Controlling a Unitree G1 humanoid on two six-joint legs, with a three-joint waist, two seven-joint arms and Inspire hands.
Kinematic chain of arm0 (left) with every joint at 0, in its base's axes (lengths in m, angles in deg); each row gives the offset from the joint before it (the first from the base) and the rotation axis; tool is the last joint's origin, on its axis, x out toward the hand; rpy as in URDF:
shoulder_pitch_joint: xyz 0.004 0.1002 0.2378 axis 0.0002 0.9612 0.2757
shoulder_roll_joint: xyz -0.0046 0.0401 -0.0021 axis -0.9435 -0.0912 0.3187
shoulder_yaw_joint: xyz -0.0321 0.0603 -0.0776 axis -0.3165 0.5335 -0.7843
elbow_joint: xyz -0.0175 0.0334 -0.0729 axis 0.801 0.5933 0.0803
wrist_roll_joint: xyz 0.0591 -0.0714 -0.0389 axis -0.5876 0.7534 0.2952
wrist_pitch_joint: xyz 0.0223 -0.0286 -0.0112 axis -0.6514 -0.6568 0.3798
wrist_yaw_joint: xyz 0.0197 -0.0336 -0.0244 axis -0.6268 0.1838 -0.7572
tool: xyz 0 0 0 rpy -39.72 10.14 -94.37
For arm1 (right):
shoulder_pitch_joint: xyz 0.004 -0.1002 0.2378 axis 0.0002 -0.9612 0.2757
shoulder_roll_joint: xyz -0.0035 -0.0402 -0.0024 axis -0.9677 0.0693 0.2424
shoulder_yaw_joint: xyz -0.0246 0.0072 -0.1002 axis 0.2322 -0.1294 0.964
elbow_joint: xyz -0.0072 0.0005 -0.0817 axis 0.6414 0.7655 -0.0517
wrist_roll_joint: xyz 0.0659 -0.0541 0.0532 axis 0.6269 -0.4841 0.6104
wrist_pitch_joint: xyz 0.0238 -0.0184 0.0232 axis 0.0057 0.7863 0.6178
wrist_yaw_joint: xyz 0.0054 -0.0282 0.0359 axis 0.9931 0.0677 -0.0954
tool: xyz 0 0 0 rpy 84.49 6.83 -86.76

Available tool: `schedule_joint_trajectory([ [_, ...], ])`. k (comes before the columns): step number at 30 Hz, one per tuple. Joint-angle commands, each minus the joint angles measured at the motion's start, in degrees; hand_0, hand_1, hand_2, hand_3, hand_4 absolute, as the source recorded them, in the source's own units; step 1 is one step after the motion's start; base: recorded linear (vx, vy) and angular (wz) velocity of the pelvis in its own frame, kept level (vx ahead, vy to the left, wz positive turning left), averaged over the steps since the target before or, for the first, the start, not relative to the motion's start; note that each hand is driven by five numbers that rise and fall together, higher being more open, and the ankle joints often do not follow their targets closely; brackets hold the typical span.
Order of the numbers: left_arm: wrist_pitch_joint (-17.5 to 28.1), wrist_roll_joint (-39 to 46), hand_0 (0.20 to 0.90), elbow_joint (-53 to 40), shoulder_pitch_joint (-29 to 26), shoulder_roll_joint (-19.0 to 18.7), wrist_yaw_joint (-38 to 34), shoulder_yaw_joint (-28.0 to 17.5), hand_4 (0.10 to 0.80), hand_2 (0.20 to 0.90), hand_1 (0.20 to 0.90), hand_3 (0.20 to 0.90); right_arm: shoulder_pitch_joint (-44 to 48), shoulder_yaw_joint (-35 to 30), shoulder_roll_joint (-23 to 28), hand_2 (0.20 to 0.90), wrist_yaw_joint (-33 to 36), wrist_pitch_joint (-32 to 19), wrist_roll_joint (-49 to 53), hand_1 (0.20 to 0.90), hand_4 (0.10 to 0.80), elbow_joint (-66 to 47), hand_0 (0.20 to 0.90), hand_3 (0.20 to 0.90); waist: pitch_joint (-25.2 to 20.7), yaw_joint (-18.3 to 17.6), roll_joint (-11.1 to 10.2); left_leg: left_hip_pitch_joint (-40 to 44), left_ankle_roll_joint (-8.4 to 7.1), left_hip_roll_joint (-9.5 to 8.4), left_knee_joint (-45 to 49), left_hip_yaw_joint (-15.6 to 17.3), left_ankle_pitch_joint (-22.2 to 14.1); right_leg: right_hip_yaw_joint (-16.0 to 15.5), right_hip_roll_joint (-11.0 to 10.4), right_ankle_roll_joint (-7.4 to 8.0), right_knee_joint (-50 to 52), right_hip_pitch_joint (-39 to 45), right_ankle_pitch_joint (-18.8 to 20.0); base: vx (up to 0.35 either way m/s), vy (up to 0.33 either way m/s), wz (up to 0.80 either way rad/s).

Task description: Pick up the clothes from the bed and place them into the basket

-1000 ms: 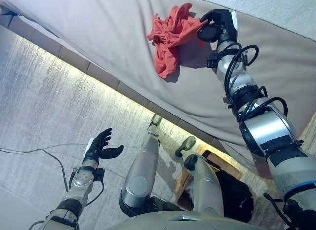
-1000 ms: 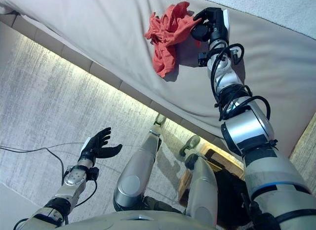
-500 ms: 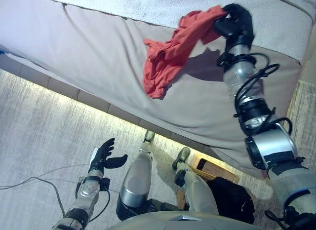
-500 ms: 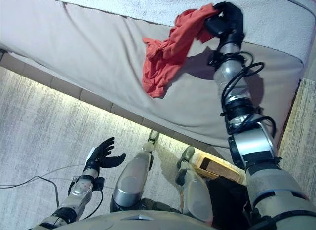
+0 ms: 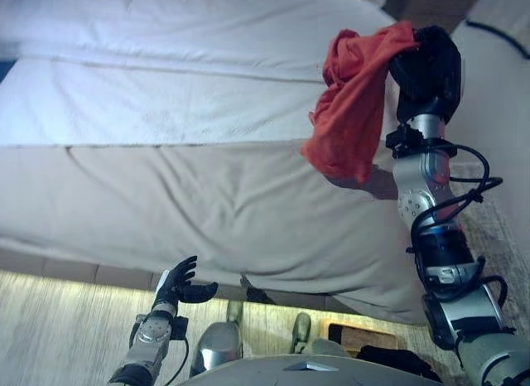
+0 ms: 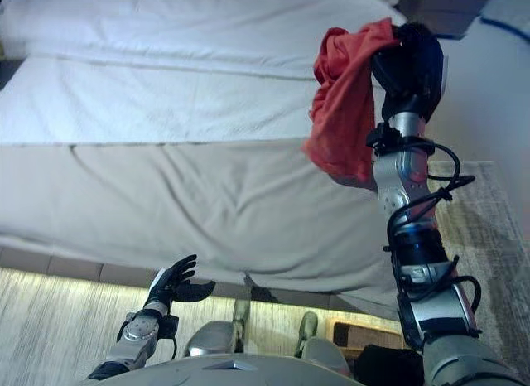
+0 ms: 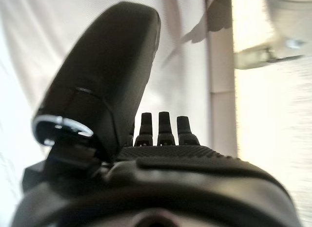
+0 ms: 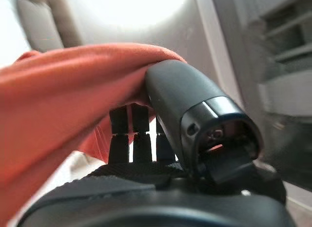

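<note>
Right hand (image 5: pixel 426 63) raised high above the bed (image 5: pixel 207 195), fingers (image 8: pixel 134 134) and thumb curled round a red garment (image 5: pixel 352 104), clamped tight. Bunched at the grip, hanging loose beside the wrist, clear of the bed's grey cover, shadow cast just beneath on the cover. Garment's far folds hidden behind the hand; kind of clothing hard to make out. Left hand (image 5: pixel 180 287) low beside the bed's near edge, fingers (image 7: pixel 165 127) straight and spread, holding nothing. Basket visible on the floor beside the bed. Bed's far end cut off.
</note>
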Motion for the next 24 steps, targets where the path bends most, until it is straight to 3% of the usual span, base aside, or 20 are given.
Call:
schedule_joint_trajectory([
  [1, 0.93, 0.47, 0.9, 2.07, 2.2, -1.58, 0.57, 2.46, 0.8, 0.9, 0.9, 0.9, 1.05, -1.89, 4.63, 0.3, -3.42, -6.9, -2.2, 0.3, 0.1, -8.22, 0.3, 0.2, -8.52, 0.8, -1.36, -3.87, 1.16, -0.32, 9.88, -5.08, -9.0, 3.9, -1.56, 0.21, 4.93, -1.59, -1.81, -0.029, 0.076, -0.32],
  [2, 0.94, 0.79, 0.9, 1.77, 2.43, -1.44, 0.44, 2.6, 0.8, 0.9, 0.9, 0.9, 1.49, -1.46, 4.52, 0.3, -3.36, -6.91, -2.08, 0.3, 0.1, -8.32, 0.3, 0.2, -8.37, 1.49, -1.48, -4.74, 1.78, -1.93, 10.28, -8.77, -8.68, 5.38, -1.56, 0.27, 4.96, -2.08, -1.06, -0.049, 0.105, -0.53],
  [3, 1.26, 1.57, 0.9, 1.24, 2.97, -1.23, 0.15, 2.94, 0.8, 0.9, 0.9, 0.9, 2.45, -0.51, 4.38, 0.3, -2.4, -7.49, -3.1, 0.3, 0.1, -7.94, 0.3, 0.2, -8.39, 2.69, -1.33, -5.44, 2.8, -4.6, 9.54, -15.25, -8.54, 8.04, -1.08, 0.58, 4.59, -2.44, -0.53, -0.065, 0.073, -0.98],
  [4, 1.69, 1.56, 0.9, 0.76, 3.3, -1.16, 0.29, 3.51, 0.8, 0.9, 0.9, 0.9, 3.76, 0.56, 4.11, 0.3, -0.97, -8.63, -4.15, 0.3, 0.1, -6.74, 0.3, 0.2, -8.08, 3.25, -0.98, -5.26, 4.02, -6.16, 8.98, -18.3, -9.22, 10.24, -0.97, 1.18, 4.81, -3.0, -0.29, -0.114, 0.078, -1.47],
  [6, 6.21, 1.19, 0.9, 6.54, 1.89, 0.05, -0.3, 3.61, 0.8, 0.9, 0.9, 0.9, 4.99, 1.53, 3.82, 0.3, 0.85, -9.93, -4.57, 0.3, 0.1, -5.36, 0.3, 0.2, -7.9, 2.98, -1.16, -4.52, 4.75, -5.79, 7.71, -16.62, -9.54, 11.31, -1.47, 1.99, 4.42, -3.78, 0.16, -0.073, 0.031, -1.54],
  [8, 12.73, -0.02, 0.9, 16.33, -1.25, 1.75, -1.14, 4.86, 0.8, 0.9, 0.9, 0.9, 5.36, 0.92, 1.8, 0.3, 3.27, -11.29, -5.62, 0.3, 0.1, -3.06, 0.3, 0.2, -7.77, 1.32, -1.74, -3.26, 5.12, -5.01, 5.68, -13.66, -9.4, 10.99, -3.33, 3.7, 4.15, -5.3, 2.73, -0.062, 0.018, -1.44],
  [11, 11.65, 0.4, 0.9, 19.52, -4.09, 1.5, -2.46, 6.44, 0.8, 0.9, 0.9, 0.9, 3.62, -1.16, 0.03, 0.3, 6.44, -11.14, -7.08, 0.3, 0.1, -1.94, 0.3, 0.2, -7.56, -1.16, -1.83, -1.5, 5.7, -4.7, 3.65, -11.37, -10.03, 11.6, -5.86, 6.4, 4.22, -8.44, 7.39, -0.046, 0.04, -0.97],
  [13, 9.41, 1.87, 0.9, 19.27, -4.43, 0.16, -2.41, 6.27, 0.8, 0.9, 0.9, 0.9, 3.4, -1.83, -0.41, 0.3, 7.52, -10.02, -7.1, 0.3, 0.1, -1.47, 0.3, 0.2, -7.53, -1.71, -1.36, -0.2, 5.8, -4.85, 2.57, -9.42, -11.06, 8.29, -7.75, 7.3, 5.45, -11.0, 10.62, -0.078, 0.065, -0.73],
  [15, 7.46, 2.43, 0.9, 17.52, -3.48, -1.45, -2.34, 4.81, 0.8, 0.9, 0.9, 0.9, 4.09, -1.58, -0.27, 0.3, 6.33, -8.37, -5.31, 0.3, 0.1, -0.05, 0.3, 0.2, -7.13, -0.19, -0.4, 0.5, 5.72, -4.45, 1.93, -5.15, -10.75, 0.39, -8.89, 7.49, 10.26, -12.88, 11.39, -0.228, 0.104, -0.82],
  [16, 6.89, 2.66, 0.9, 16.75, -3.26, -2.2, -2.0, 4.11, 0.8, 0.9, 0.9, 0.9, 4.5, -1.24, -0.1, 0.3, 5.72, -7.4, -4.39, 0.3, 0.1, 1.11, 0.3, 0.2, -7.1, 0.46, 0.08, 0.26, 5.73, -4.12, 1.71, -3.24, -10.18, -2.17, -9.38, 7.33, 12.12, -12.86, 10.81, -0.284, 0.104, -0.89],
  [19, 6.04, 2.68, 0.9, 15.37, -2.92, -3.53, -1.17, 3.8, 0.8, 0.9, 0.9, 0.9, 5.73, -0.53, 1.39, 0.3, 4.81, -7.63, -1.82, 0.3, 0.1, 6.3, 0.3, 0.2, -7.21, 2.19, 1.77, -1.26, 6.27, -3.2, 1.86, 0.19, -8.34, -4.46, -9.29, 5.62, 18.34, -10.85, 7.43, -0.263, 0.085, -1.19],
  [21, 5.4, 3.69, 0.9, 14.92, -3.35, -3.95, -1.07, 3.74, 0.8, 0.9, 0.9, 0.9, 6.48, 0.09, 2.03, 0.3, 4.09, -6.78, -0.46, 0.3, 0.1, 8.58, 0.3, 0.2, -7.69, 3.73, 2.47, -3.02, 6.58, -2.63, 2.7, 2.69, -7.92, -7.7, -9.53, 4.22, 20.34, -8.26, 4.34, -0.235, 0.035, -0.7],
  [23, 4.65, 4.08, 0.9, 13.68, -3.67, -3.93, -0.53, 2.91, 0.8, 0.9, 0.9, 0.9, 7.29, 1.06, 0.85, 0.3, 2.58, -5.91, 0.82, 0.3, 0.1, 10.22, 0.3, 0.2, -8.06, 6.46, 2.39, -4.16, 6.28, -1.89, 3.61, 6.85, -7.83, -13.6, -11.27, 4.15, 19.82, -3.85, 2.27, -0.162, -0.054, -0.76],
  [24, 4.58, 4.6, 0.9, 13.42, -3.74, -3.74, -0.77, 2.88, 0.8, 0.9, 0.9, 0.9, 7.47, 1.53, -0.04, 0.3, 2.47, -5.7, 0.54, 0.3, 0.1, 10.16, 0.3, 0.2, -8.24, 7.07, 2.15, -4.08, 5.94, -1.75, 3.48, 7.21, -8.47, -14.42, -11.4, 4.93, 19.29, -2.3, 1.05, -0.11, -0.15, -1.16],
])
